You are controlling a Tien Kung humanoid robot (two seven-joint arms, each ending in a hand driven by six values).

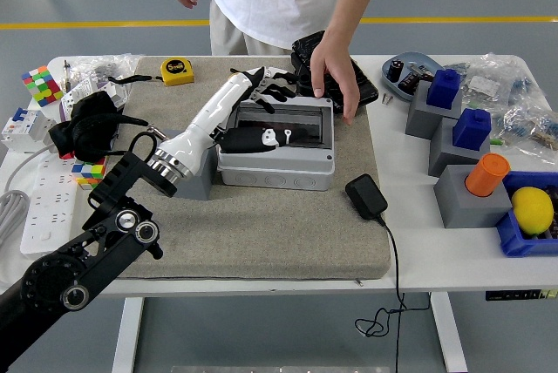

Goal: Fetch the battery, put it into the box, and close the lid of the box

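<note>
- On the white table [418, 255] lies a grey mat [279, 233], with the grey box [277, 148] near its far middle.
- The box's lid [288, 122] lies shut; no battery shows, so I cannot tell where it is.
- The left hand [261, 90] reaches over the box's far left corner, black fingers [283, 85] loosely curled above the lid, gripping nothing.
- A person's hand [336, 77] hovers at the box's far right corner.
- A black charger [366, 196] sits just right of the box.
</note>
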